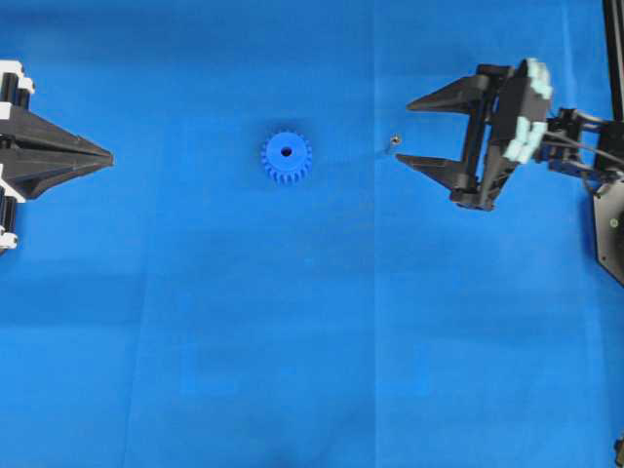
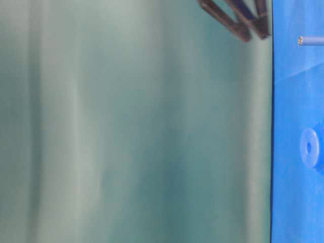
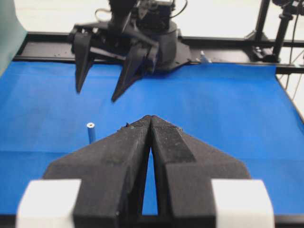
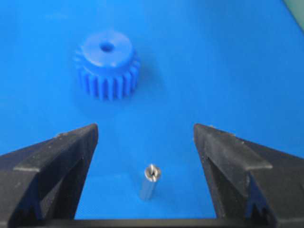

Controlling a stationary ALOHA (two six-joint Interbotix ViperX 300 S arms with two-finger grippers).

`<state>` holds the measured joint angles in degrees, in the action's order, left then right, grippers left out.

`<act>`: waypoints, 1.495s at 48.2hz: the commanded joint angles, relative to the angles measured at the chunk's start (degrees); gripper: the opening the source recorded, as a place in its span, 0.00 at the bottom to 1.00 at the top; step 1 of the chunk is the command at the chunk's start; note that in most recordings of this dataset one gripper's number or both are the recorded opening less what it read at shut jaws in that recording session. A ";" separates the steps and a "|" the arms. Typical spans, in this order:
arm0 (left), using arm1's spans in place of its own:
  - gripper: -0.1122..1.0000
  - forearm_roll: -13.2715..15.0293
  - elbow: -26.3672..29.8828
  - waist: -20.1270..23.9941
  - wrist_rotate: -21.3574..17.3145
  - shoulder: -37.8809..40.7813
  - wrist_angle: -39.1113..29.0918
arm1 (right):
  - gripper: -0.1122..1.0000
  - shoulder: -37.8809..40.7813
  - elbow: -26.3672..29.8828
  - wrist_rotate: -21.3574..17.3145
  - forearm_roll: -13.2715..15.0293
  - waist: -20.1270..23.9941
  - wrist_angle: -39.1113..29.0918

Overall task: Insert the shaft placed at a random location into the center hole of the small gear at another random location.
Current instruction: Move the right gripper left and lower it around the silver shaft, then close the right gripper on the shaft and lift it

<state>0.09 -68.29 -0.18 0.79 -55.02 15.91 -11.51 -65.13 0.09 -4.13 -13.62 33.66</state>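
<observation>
Shaft (image 4: 150, 182) upright on blue surface (image 1: 312, 341), between spread right claw (image 1: 409, 132) tips, untouched. Small gear (image 1: 286, 157) apart. Left claw (image 1: 105, 154) pressed together.

A creased blue cloth (image 1: 312, 370) covers the table, with perhaps a green backdrop (image 2: 126, 126) behind.

One camera looks straight down; the table-level view lies sideways. Both wrist cameras look closely along their fingers, sharing the small upright silvery metal pin (image 4: 150, 182).

Bright blue small gear (image 4: 107, 64), dark center hole (image 4: 106, 46); silvery-grey shaft (image 4: 150, 182); blue table cover (image 1: 312, 341); black hands.
</observation>
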 commanded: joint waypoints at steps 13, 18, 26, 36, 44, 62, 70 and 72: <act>0.10 0.00 0.26 -0.09 0.00 0.26 0.35 | 0.73 11.69 1.85 -0.09 -3.08 -0.44 8.35; 0.10 0.00 0.18 -0.09 0.00 0.26 0.35 | 0.73 14.24 2.37 -0.09 -3.34 -0.44 8.61; 0.10 0.00 0.00 -0.09 0.00 0.18 0.35 | 0.73 15.12 2.55 -0.09 -3.34 -0.44 8.79; 0.10 0.00 -0.09 -0.09 0.00 0.18 0.35 | 0.67 15.12 2.46 -0.09 -3.16 -0.26 9.49; 0.10 0.00 -0.18 -0.09 0.09 0.18 0.35 | 0.49 15.03 2.29 -0.09 -3.16 0.00 9.93; 0.10 0.00 -0.18 -0.09 0.09 0.18 0.18 | 0.13 15.03 2.02 -0.18 -3.16 0.00 10.81; 0.10 0.00 -0.18 -0.09 0.09 0.18 0.18 | 0.13 14.59 2.11 -0.18 -3.25 0.00 10.11; 0.10 0.00 -0.18 -0.09 0.18 0.18 0.18 | 0.13 14.06 2.20 -0.18 -3.25 0.00 9.58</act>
<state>0.09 -69.08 -0.18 0.88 -55.11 15.82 4.04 -63.28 0.00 -7.29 -13.71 43.59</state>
